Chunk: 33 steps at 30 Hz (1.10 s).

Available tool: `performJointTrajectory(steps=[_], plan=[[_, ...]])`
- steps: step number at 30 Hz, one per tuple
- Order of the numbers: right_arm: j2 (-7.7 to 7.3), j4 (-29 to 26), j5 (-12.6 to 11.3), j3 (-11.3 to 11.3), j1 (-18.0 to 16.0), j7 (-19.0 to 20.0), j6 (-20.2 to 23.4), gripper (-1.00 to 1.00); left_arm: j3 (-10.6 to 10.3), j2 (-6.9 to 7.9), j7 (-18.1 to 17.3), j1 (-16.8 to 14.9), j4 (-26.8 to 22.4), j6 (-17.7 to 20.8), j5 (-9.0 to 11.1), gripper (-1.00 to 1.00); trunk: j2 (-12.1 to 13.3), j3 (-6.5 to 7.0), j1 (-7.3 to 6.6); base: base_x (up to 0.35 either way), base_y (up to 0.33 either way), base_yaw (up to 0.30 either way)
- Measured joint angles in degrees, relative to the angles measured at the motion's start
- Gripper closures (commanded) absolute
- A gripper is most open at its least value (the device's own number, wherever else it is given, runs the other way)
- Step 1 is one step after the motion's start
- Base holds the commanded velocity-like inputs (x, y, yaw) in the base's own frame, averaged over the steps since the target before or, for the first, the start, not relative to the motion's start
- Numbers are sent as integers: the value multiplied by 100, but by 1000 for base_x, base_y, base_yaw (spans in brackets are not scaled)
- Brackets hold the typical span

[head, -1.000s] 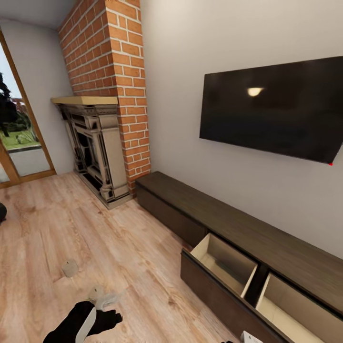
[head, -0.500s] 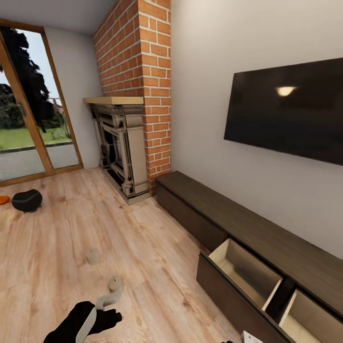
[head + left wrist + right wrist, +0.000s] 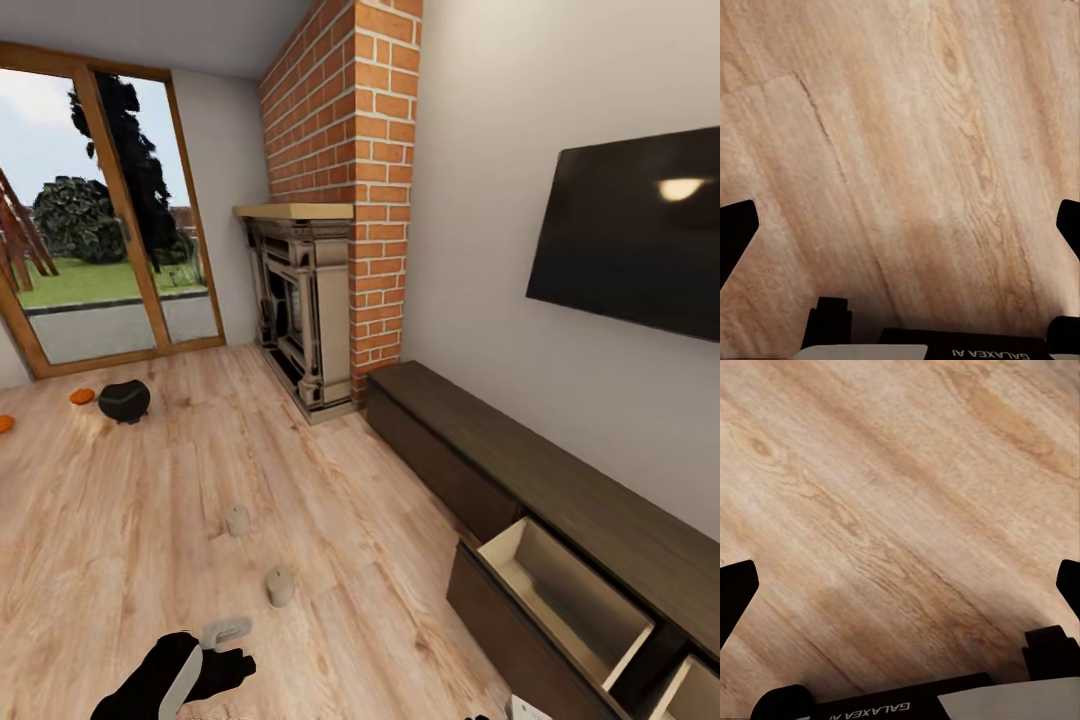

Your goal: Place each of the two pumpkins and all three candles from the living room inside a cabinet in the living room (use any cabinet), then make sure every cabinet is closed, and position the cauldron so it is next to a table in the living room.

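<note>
The view has swung left, bringing more of the scattered task items into sight.

Both sets of fingers, left gripper (image 3: 900, 225) and right gripper (image 3: 900, 585), stand wide apart over bare floor (image 3: 150, 520), holding nothing. Just beyond the left gripper lie two candles (image 3: 280, 586) (image 3: 237, 520); far past them sit the cauldron (image 3: 124, 400) and two pumpkins (image 3: 82, 396) (image 3: 5, 423), now more fully in view. The cabinet (image 3: 560, 590), two drawers open, is off to the right, so collecting can likely begin.
</note>
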Motion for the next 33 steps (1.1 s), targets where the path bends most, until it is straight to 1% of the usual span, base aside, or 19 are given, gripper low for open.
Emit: performJointTrajectory(steps=[9, 13, 28, 30, 33], plan=[[4, 0, 0, 0, 0, 0, 0, -100, 3, 9, 0, 2, 0, -1, -1, -100, 0, 0, 0, 1, 1, 292], [7, -3, -2, 1, 0, 0, 0, -100, 5, 24, 0, 1, 0, 0, -5, -100, 1, 0, -1, 58, 93, 292], [16, -3, -4, 1, 2, 0, 0, -100, 6, 50, -2, 2, -1, -8, -7, -100, 0, 0, -2, 116, 238, 292], [17, -3, -4, 1, 1, 0, 0, -100, 2, 50, -1, 1, -1, -59, -7, -100, 0, 0, -2, 216, 223, 292], [17, -3, 0, 2, 0, -2, 0, -100, -7, 44, 0, 2, 0, -234, -7, -100, 0, 0, -3, 257, 175, 292]])
